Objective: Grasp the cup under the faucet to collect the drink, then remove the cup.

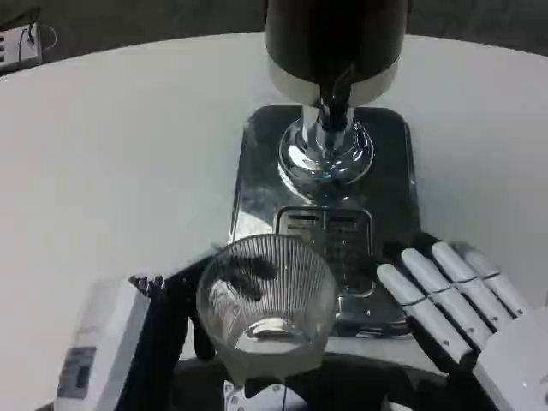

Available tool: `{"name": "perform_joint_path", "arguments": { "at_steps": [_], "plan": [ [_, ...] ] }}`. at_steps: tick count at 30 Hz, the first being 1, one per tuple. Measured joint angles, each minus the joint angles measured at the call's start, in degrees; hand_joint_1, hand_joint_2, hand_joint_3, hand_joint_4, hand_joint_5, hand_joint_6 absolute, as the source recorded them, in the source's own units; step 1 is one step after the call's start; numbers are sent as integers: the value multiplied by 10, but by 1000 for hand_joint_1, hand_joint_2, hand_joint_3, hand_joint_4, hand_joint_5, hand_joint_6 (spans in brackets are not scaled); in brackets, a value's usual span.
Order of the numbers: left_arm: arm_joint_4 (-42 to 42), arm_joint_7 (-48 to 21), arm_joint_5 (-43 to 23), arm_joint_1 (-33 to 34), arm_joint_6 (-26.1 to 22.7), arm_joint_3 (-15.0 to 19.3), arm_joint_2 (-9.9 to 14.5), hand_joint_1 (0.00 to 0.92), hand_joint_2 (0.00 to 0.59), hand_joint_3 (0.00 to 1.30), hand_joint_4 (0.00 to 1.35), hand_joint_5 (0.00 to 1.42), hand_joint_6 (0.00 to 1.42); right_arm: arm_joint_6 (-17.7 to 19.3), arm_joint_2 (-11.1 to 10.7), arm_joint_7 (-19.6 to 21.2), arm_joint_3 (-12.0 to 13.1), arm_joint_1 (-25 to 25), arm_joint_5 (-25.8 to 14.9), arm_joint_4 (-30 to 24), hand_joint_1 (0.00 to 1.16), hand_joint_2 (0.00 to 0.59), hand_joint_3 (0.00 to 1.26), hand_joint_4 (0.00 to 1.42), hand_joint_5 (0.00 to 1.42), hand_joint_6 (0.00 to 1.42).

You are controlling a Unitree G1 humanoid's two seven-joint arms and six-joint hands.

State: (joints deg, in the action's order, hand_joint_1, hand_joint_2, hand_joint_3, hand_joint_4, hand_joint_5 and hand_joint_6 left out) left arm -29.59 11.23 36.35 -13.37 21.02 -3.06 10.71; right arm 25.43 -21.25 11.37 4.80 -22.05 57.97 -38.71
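Note:
A clear ribbed cup (267,300) sits low in the head view, in front of the dispenser's chrome base (257,163) and short of the drip grate (325,227). My left hand (167,330) grips the cup from its left side; dark fingers show through the glass. The black faucet (336,96) hangs under the dark tank (334,38), well beyond the cup. My right hand (454,300) lies at the base's front right corner with its fingers stretched out and apart, holding nothing.
The chrome stem (325,150) rises from the back part of the base. A white power strip (19,44) lies at the table's far left edge. Bare white tabletop (111,171) spreads to the left and right of the dispenser.

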Motion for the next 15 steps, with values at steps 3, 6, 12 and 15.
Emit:
{"name": "perform_joint_path", "arguments": {
  "at_steps": [3,6,12,15],
  "plan": [
    [0,0,0,0,0,0,-4,814,0,1057,1098,1150,1401,2,-1,0,3,-4,0,0,149,582,105,62,46,80],
    [0,0,0,0,0,-1,-6,814,0,1056,1098,1150,1401,2,-1,0,5,-6,0,0,151,582,105,64,49,80],
    [0,0,-1,-4,0,-1,-7,819,0,1054,1098,1150,1401,2,-1,0,9,-7,0,0,153,582,105,64,50,80],
    [0,0,-1,-4,0,-1,-8,821,0,1054,1098,1150,1401,3,0,0,10,-10,0,0,158,579,105,64,50,80]
  ]
}}
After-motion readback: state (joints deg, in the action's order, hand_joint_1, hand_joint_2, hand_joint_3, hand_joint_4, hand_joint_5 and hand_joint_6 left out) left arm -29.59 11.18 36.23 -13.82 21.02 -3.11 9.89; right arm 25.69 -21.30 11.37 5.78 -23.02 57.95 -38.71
